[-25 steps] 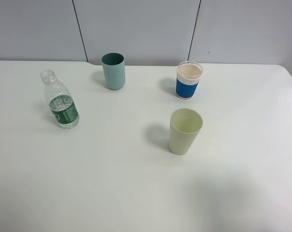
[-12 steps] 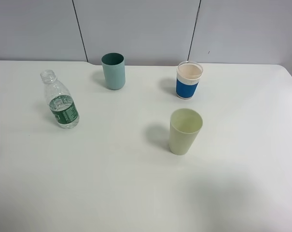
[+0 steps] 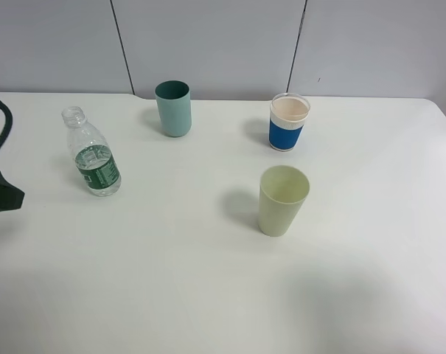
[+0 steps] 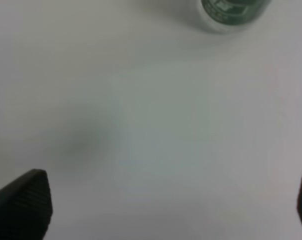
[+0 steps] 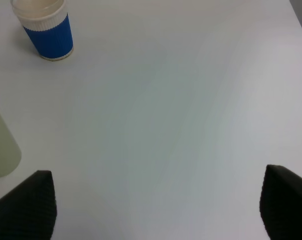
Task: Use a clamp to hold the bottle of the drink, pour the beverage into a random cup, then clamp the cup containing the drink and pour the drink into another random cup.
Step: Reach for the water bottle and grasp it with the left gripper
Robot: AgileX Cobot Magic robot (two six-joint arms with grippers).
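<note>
Step in hand, by my reading: the first one, the approach to the bottle. Nothing is gripped, nothing poured. The small clear bottle [image 3: 93, 158], uncapped with a dark green label band, stands upright on the left part of the white worktop [image 3: 208, 295]. I cannot read its fill level through the label. The pale yellow-green tumbler [image 3: 283, 200] stands upright right of centre, toward the front, with no liquid in it that I can make out. The white cup with the blue band [image 3: 289, 123] stands behind it nearer the wall, apart from it. The teal cup [image 3: 172, 108] stands at the back, between the bottle and the banded cup. A dark piece of the left arm [image 3: 0, 196] shows at the left edge of the overhead view, near the bottle but not touching it. Left claw [image 4: 163, 205]: fingers spread wide, nothing between them. Its wrist camera catches only the bottle's labelled lower part at the frame edge, off the line between the fingers. Right claw [image 5: 155, 205]: fingers apart, empty, above bare worktop, with the banded cup and a sliver of the tumbler in its wrist view; it is out of sight from overhead. Next move, as I judge it: the left claw must line up on the bottle, straddle the body at about the label band and close firmly without crushing the thin plastic. Then it lifts the bottle level and carries it to the tumbler. Risk: a finger nudging the light, open bottle over.
</note>
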